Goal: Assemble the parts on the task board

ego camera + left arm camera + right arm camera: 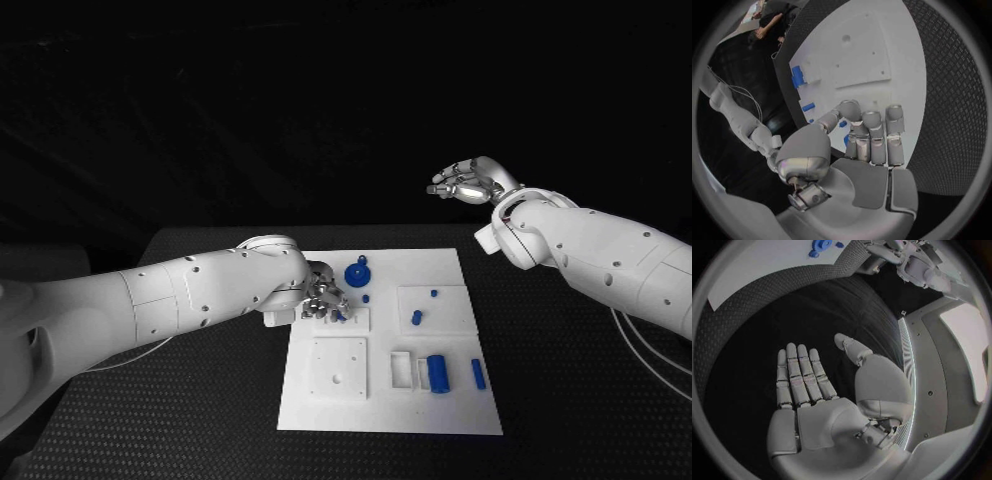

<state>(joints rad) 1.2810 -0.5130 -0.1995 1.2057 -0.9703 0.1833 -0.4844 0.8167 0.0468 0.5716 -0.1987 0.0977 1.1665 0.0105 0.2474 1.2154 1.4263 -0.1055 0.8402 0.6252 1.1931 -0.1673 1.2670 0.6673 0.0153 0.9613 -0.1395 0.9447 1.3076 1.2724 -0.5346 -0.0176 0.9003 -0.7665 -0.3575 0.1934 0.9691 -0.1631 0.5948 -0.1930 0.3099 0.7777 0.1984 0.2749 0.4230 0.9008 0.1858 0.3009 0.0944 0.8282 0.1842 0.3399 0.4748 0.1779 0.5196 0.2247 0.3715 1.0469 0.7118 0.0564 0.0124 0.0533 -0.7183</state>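
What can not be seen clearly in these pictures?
- Head view: the left hand covers a spot on the task board; whether it holds a small blue part is unclear.
- Left wrist view: its fingers hide what lies beneath.
- Right wrist view: the blue gear-like part is cut by the rim.

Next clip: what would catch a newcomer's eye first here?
The white task board stands out mid-table against the black surface, dotted with small blue parts such as a round gear-like piece near its far edge. The left hand is over the board's left side, while the right hand hangs, fingers apart, near the table's far right.
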